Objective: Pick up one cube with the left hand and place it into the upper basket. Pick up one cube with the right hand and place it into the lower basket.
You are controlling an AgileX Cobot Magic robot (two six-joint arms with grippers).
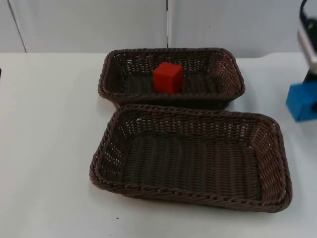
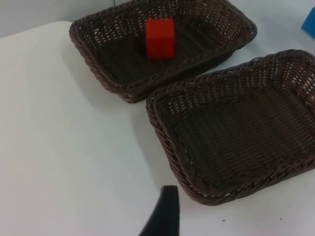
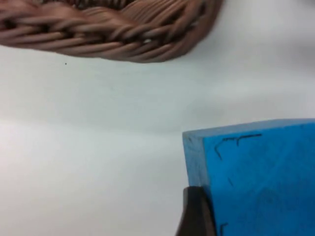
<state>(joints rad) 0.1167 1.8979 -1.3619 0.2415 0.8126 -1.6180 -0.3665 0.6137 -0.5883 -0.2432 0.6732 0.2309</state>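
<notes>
A red cube (image 1: 168,78) (image 2: 160,38) lies inside the upper wicker basket (image 1: 106,74) (image 2: 93,61). In front of it stands the lower basket (image 1: 104,158) (image 2: 165,142), which holds nothing. At the table's right edge is a blue cube (image 1: 301,102) (image 3: 256,172), and my right gripper (image 1: 308,85) lifts it off the table, shut on it. One black fingertip (image 3: 196,212) lies against the cube's side. The lower basket's corner (image 3: 113,37) is just beyond the cube. My left gripper (image 2: 162,219) waits over the bare table to the left of the baskets.
The white table top (image 1: 49,148) stretches wide to the left of both baskets and along the front edge. A grey partition wall (image 1: 99,22) closes the back. The two baskets touch each other.
</notes>
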